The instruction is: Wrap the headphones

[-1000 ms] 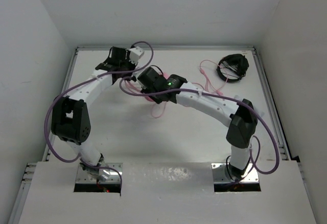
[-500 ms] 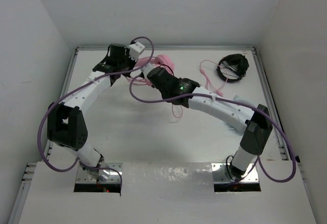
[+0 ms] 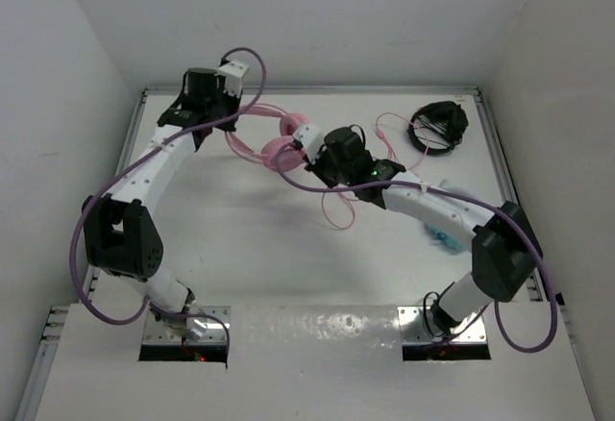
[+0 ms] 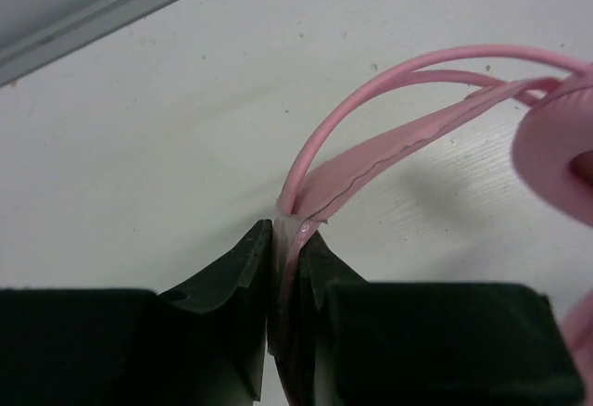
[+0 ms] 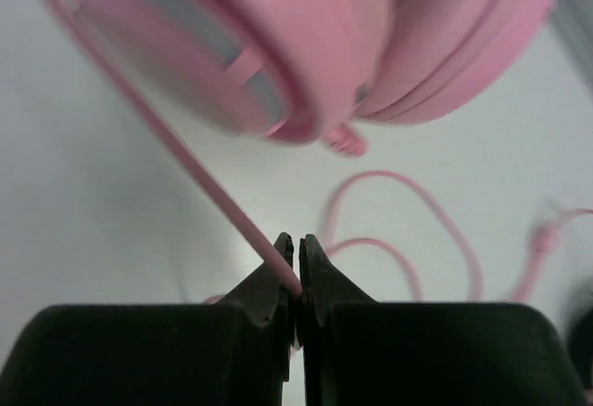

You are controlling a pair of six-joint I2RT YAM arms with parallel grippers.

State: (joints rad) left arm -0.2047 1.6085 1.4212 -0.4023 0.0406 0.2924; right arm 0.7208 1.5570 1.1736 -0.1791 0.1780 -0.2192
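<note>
Early yet, by my judgement: no cable turns visible round headphones [image 3: 286, 148]; loose cable [image 3: 336, 213] loops across table [image 3: 221, 248], so nearly all wrapping is left.
Headphones sit far-centre, held up between grippers, well apart from black headphones [image 3: 437, 128].
Left gripper [image 4: 287, 239]: fingers pinched on headband [image 4: 389, 151], arm stretched far-left.
Right gripper [image 5: 296, 284]: fingers clamped on cable just below earcups [image 5: 306, 44], arm reaching across, elbow bent.
</note>
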